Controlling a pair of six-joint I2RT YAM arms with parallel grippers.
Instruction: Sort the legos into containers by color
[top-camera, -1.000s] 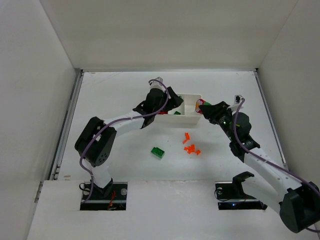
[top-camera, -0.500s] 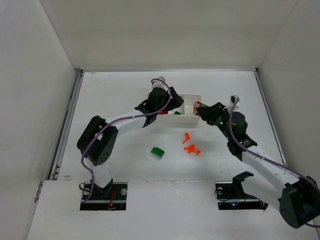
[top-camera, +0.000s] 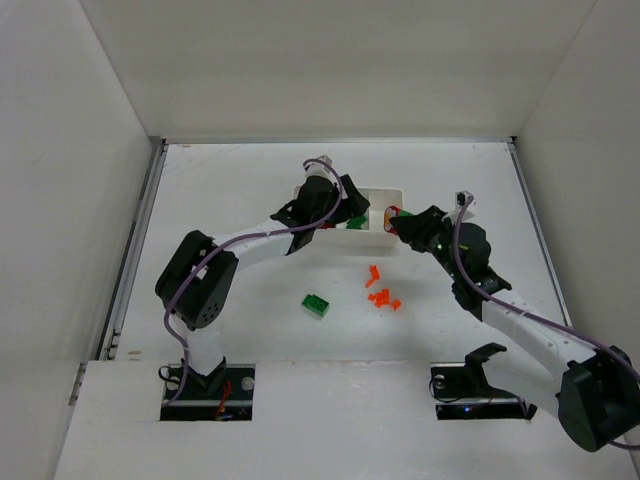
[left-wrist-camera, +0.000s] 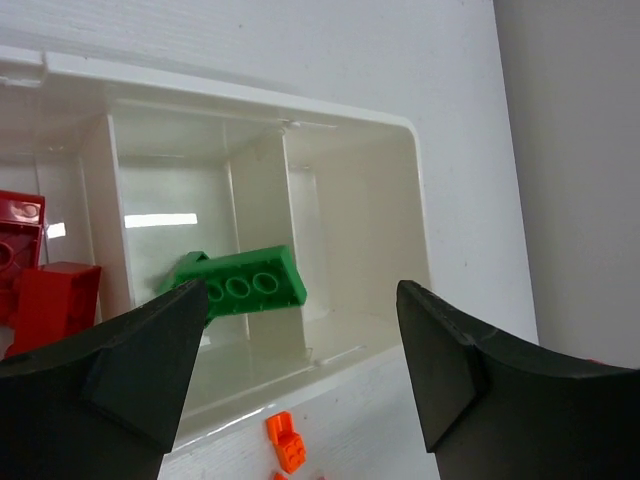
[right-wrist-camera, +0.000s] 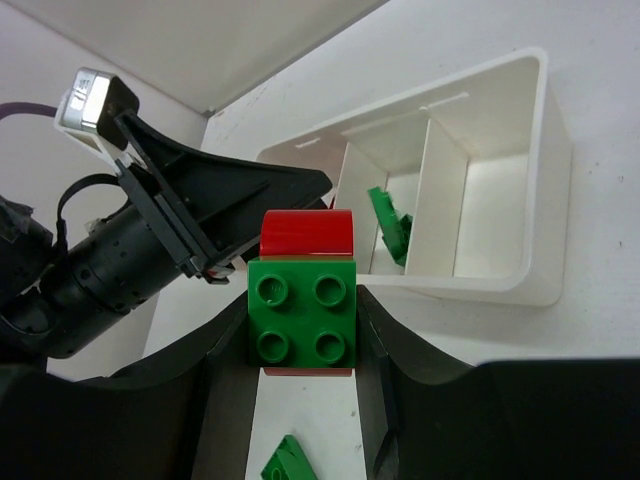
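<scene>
My right gripper (top-camera: 398, 221) is shut on a green studded brick (right-wrist-camera: 303, 318) with a red piece (right-wrist-camera: 306, 234) stuck behind it, and holds it just off the right end of the white three-compartment tray (top-camera: 386, 192). My left gripper (top-camera: 345, 207) hovers open and empty over the tray (left-wrist-camera: 350, 112). In the left wrist view a green brick (left-wrist-camera: 245, 287) leans on a divider in the middle compartment, and red bricks (left-wrist-camera: 40, 285) lie in the left one. The right-hand compartment (right-wrist-camera: 490, 215) looks empty.
A green brick (top-camera: 317, 305) lies on the table in front of the tray. Several tiny orange pieces (top-camera: 382, 296) lie to its right, one of them (left-wrist-camera: 285, 441) close to the tray's front wall. White walls enclose the table.
My right gripper has moved down a little beside the tray's right end with the green and red brick. My left gripper has barely moved.
</scene>
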